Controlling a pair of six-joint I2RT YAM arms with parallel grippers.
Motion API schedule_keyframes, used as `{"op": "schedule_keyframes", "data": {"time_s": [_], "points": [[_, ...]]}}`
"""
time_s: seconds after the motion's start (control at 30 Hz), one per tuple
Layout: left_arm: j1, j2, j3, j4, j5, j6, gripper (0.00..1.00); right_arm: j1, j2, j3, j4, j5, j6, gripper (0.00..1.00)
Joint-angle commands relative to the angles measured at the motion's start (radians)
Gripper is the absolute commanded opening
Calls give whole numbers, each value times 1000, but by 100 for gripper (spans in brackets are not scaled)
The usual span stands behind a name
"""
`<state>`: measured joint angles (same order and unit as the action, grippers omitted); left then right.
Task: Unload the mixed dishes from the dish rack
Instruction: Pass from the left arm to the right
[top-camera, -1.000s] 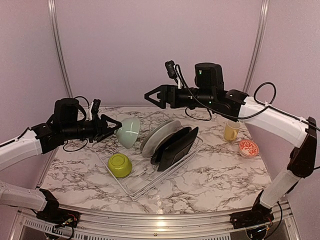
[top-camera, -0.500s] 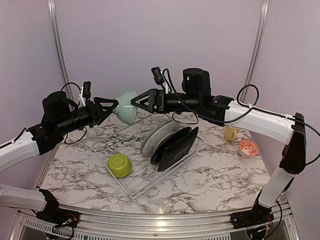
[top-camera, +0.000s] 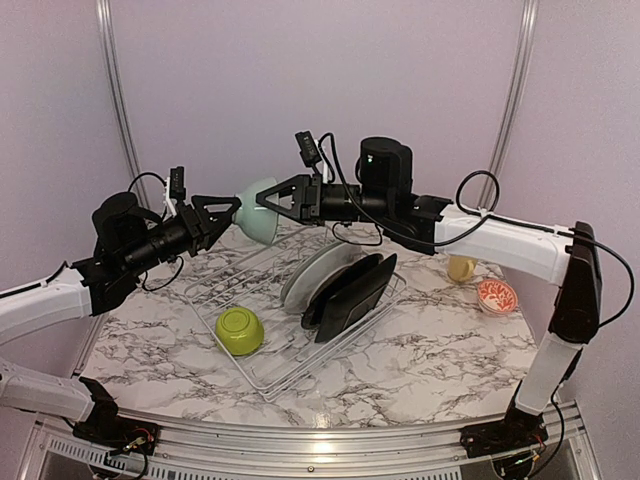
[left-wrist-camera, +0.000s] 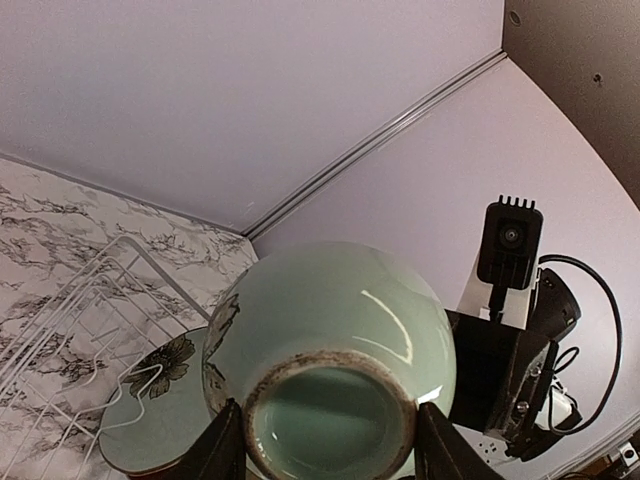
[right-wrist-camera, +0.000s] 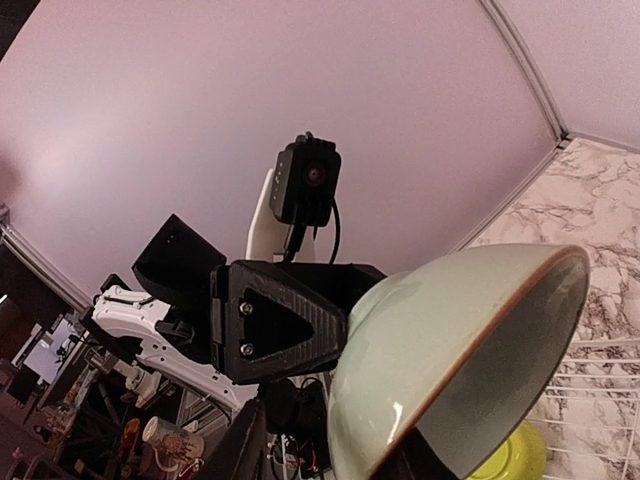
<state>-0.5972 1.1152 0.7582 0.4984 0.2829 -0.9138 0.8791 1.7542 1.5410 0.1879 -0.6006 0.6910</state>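
Observation:
My left gripper (top-camera: 232, 215) holds the pale grey-green bowl (top-camera: 256, 212) in the air above the far left corner of the dish rack (top-camera: 290, 372). In the left wrist view its two fingers (left-wrist-camera: 225, 452) clamp the bowl's foot ring (left-wrist-camera: 335, 425). My right gripper (top-camera: 268, 205) meets the bowl from the right. Its jaws straddle the rim (right-wrist-camera: 470, 345), with a gap still showing beside the left finger (right-wrist-camera: 243, 440). In the rack stand whitish plates (top-camera: 315, 268), black plates (top-camera: 352, 290) and a lime-green bowl (top-camera: 240, 330).
A pale yellow mug (top-camera: 461, 268) and a small red-patterned bowl (top-camera: 497, 296) sit on the marble table (top-camera: 450, 350) right of the rack. A flower-patterned plate (left-wrist-camera: 160, 400) and rack wires (left-wrist-camera: 90, 320) lie under the held bowl. Pink walls close in behind.
The left arm has raised the grey-green bowl higher above the rack, almost straight up. The right gripper has swung left to the bowl, and its jaws have narrowed around the rim.

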Motion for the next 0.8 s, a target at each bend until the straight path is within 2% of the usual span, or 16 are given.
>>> {"op": "schedule_keyframes", "data": {"time_s": [0.0,0.33,0.53,0.77], "points": [[1,1,0,167,14,-9,26,9,22,44,60,-21,48,31],[-5,-9,-27,159,5,5,30,9,42,61,88,-39,76,3],[-6,-44,-31,104,-23,38,48,9,34,98,48,-25,44,0],[-6,-109,-37,34,-76,90,86,8,7,114,28,-4,9,0]]}}
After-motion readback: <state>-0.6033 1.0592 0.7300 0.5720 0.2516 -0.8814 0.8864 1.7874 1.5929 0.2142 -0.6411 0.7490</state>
